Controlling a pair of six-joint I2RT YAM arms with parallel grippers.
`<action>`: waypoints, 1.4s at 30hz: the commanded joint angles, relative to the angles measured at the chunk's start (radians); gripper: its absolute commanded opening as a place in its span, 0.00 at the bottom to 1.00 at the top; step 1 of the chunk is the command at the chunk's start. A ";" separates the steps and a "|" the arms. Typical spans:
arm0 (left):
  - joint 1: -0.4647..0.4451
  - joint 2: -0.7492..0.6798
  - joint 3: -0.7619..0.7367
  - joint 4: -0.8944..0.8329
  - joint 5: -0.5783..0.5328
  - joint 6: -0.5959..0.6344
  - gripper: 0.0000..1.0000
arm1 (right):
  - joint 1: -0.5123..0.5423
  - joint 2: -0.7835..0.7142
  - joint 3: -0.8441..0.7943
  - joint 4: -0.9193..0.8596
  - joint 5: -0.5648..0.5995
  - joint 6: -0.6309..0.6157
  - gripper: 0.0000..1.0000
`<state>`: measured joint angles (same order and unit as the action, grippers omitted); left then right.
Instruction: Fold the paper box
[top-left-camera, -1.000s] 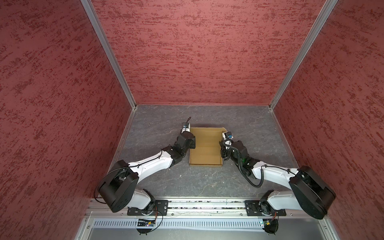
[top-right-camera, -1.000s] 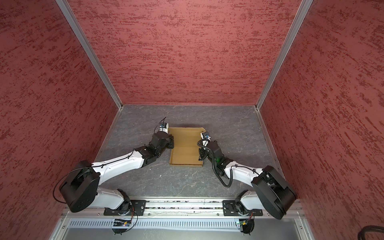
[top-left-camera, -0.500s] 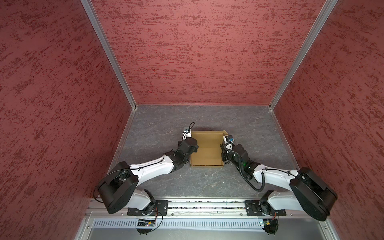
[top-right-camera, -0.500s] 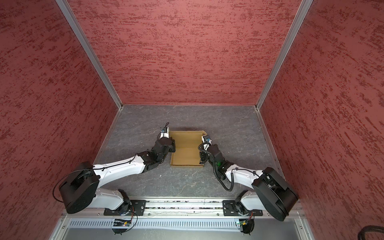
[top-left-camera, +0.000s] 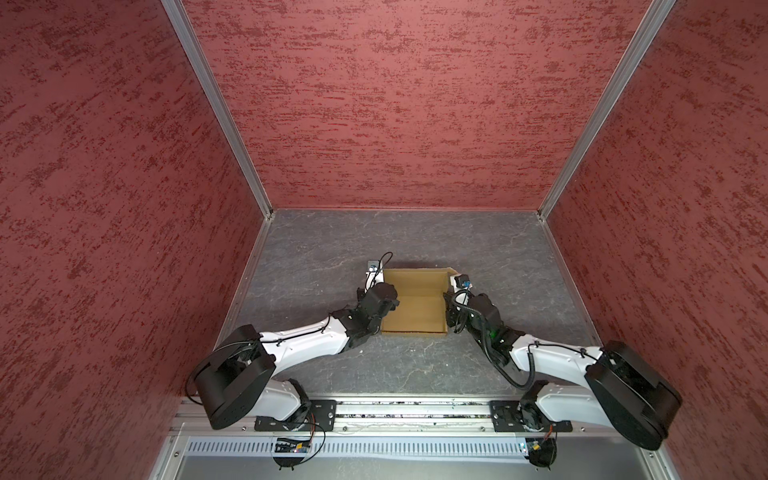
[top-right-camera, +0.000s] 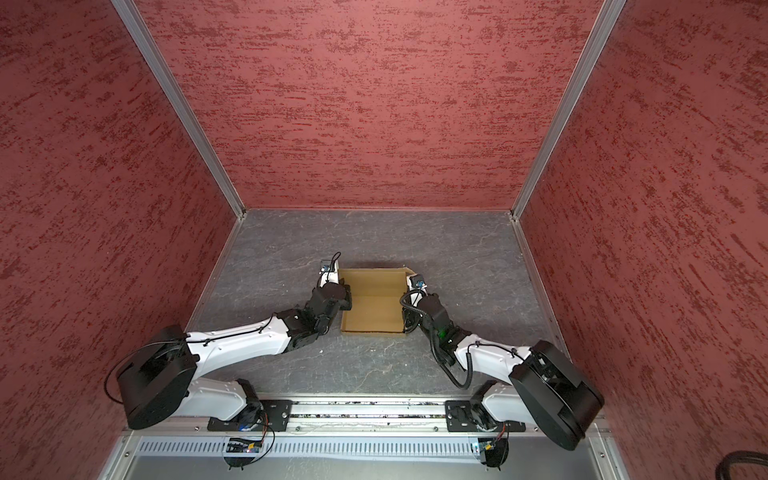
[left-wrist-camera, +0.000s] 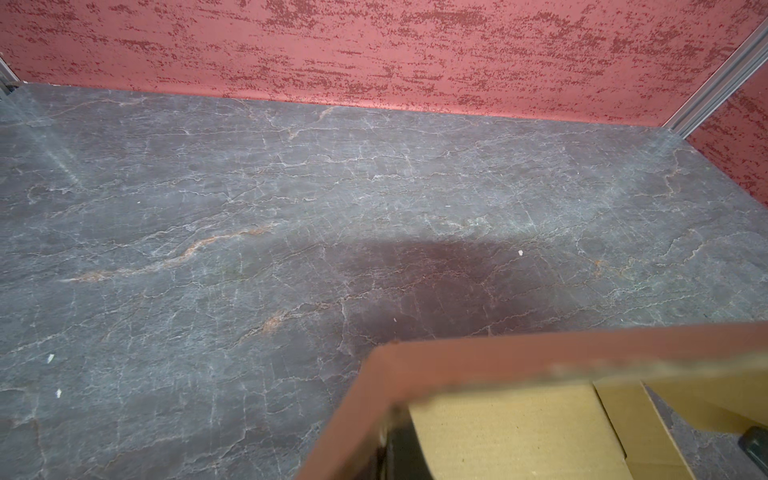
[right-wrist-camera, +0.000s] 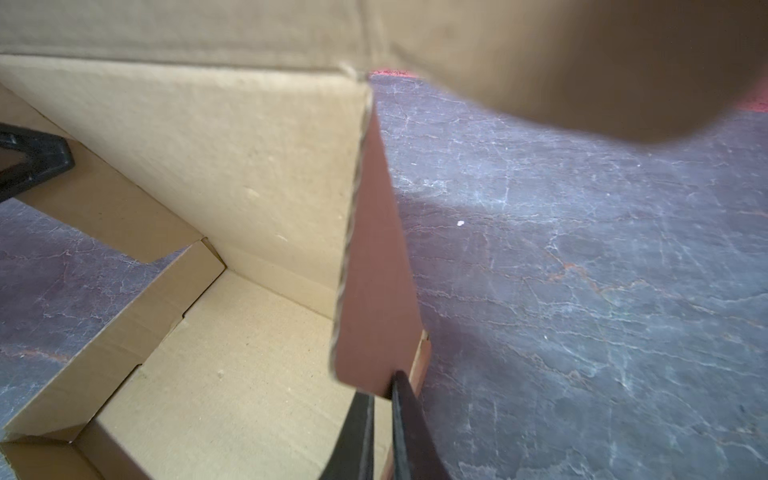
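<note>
The right gripper (right-wrist-camera: 380, 388) had its two black fingers (right-wrist-camera: 409, 415) drawn almost together on the lower corner of an upright flap (right-wrist-camera: 376, 291) of the paper box (top-left-camera: 417, 309), its wrist view showed. Opposite it, across the cardboard, the left gripper (top-left-camera: 390, 305) was closed right down at the box's other side. A cardboard wall showed at the lower right of its camera's view, and it appeared to be pinching that wall, though its fingers were mostly hidden. In both top views the box sat between the two grippers on the grey table (top-left-camera: 415, 241), its floor flat on the surface.

Judging from how it lay, the folding was partway done. The floor was down, the tall panel (right-wrist-camera: 187, 158) beyond both grippers stood raised, and a low wall behind them, toward the arms, looked creased up. The side pieces stood only in the grippers' hold, and nothing showed them locked in place. Left to do, by the look of it, was tucking the side flaps in, then bringing the tall panel over as a lid and closing it.
</note>
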<state>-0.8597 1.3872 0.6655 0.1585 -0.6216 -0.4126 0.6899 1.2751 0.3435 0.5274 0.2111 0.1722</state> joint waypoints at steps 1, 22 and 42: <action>-0.022 0.012 -0.037 -0.072 0.027 -0.021 0.00 | 0.010 -0.016 -0.013 0.040 0.015 0.024 0.11; -0.114 0.045 -0.075 -0.114 -0.077 -0.086 0.00 | 0.009 -0.001 -0.061 0.094 -0.017 0.053 0.11; -0.120 0.050 -0.076 -0.110 -0.087 -0.074 0.00 | -0.028 -0.282 -0.057 -0.160 0.084 -0.065 0.41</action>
<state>-0.9764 1.4029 0.6224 0.1387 -0.7647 -0.4820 0.6773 1.0061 0.2619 0.4496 0.2661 0.1429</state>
